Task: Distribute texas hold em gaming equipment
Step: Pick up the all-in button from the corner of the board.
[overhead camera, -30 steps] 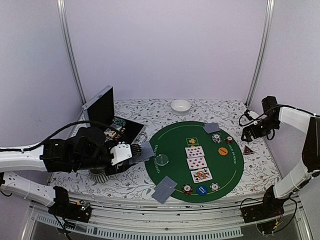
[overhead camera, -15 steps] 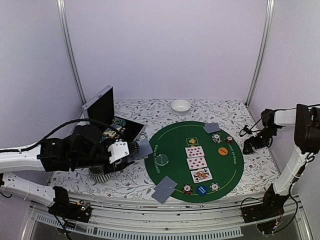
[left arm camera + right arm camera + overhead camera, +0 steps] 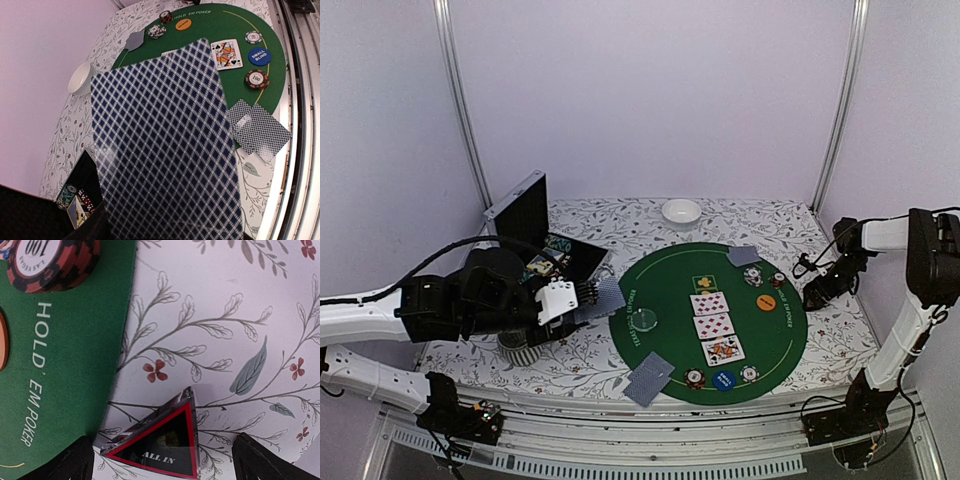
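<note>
The card [image 3: 165,145] we hold shows its blue-checked back, clamped in our left gripper [image 3: 588,297] at the left edge of the green mat [image 3: 660,275]. On the mat lie three face-up cards [image 3: 712,325], two face-down pairs [image 3: 650,378] and several chips [image 3: 695,378]. Just off the mat's right edge, the red ALL IN marker [image 3: 160,447] lies on the floral cloth [image 3: 240,315] between our right gripper's [image 3: 817,293] spread fingers [image 3: 75,460]. They have not yet closed on it.
</note>
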